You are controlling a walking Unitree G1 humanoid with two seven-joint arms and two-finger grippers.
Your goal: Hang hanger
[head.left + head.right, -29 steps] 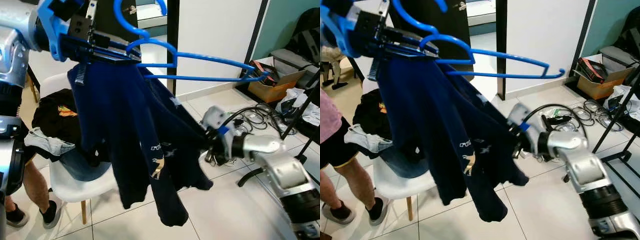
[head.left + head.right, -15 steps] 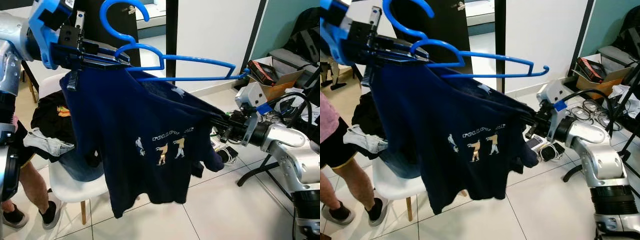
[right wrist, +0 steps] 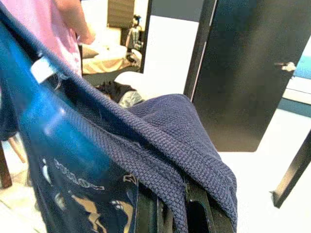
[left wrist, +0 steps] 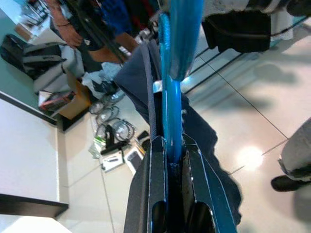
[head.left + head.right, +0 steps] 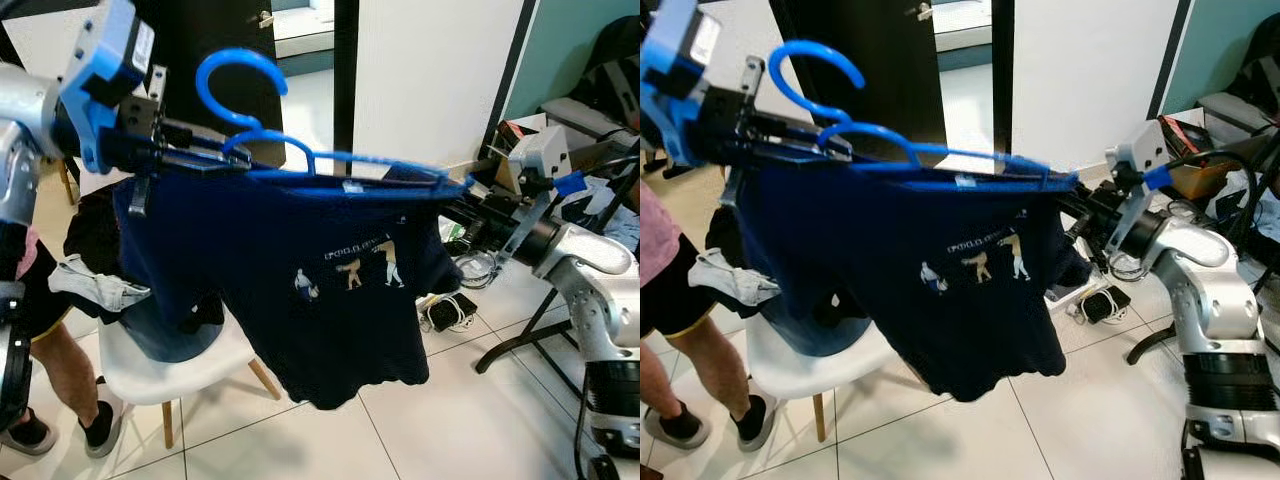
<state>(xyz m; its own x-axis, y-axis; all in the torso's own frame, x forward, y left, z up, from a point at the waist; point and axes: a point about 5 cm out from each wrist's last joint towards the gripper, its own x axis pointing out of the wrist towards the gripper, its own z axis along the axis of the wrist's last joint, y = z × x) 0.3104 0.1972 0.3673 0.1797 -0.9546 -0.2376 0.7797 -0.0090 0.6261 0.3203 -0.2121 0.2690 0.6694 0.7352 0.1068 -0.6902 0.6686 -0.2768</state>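
Holding the blue hanger (image 5: 300, 160) by its left end, the left gripper (image 5: 190, 158) is clamped tight on the plastic, hook up in the air in front of the dark door (image 5: 865, 60). Right gripper (image 5: 470, 205) has its fingers pinched on the navy shirt (image 5: 330, 280) at the hanger's right tip, holding the neckline open beside it. Shirt looks only partly on, and the hanger isn't hooked on anything yet; my guess is that's the last step, with more clothes piled on the white chair (image 5: 150, 370) below.
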